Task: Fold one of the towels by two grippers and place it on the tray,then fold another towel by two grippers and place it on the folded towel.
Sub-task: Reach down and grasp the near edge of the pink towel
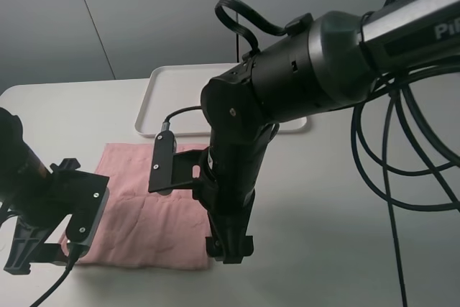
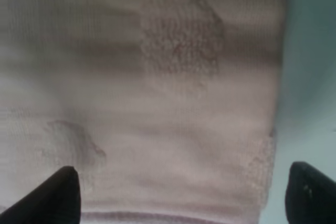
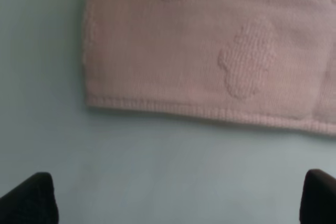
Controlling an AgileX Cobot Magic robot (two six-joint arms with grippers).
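Observation:
A pale pink towel (image 1: 144,213) lies flat on the table in front of the white tray (image 1: 180,91). My left gripper (image 1: 47,249) hangs open over the towel's near left corner. In the left wrist view the towel (image 2: 173,103) fills the space between the wide-apart tips of that gripper (image 2: 186,198). My right gripper (image 1: 230,249) is open at the near right corner. The right wrist view shows this gripper (image 3: 176,200) above bare table just off the towel's hem (image 3: 210,51). No folded towel shows; the right arm hides part of the tray.
The pale table (image 1: 338,249) stretches to the right of the towel. Black cables (image 1: 388,156) loop down from the right arm on the right side. A grey wall stands behind the tray.

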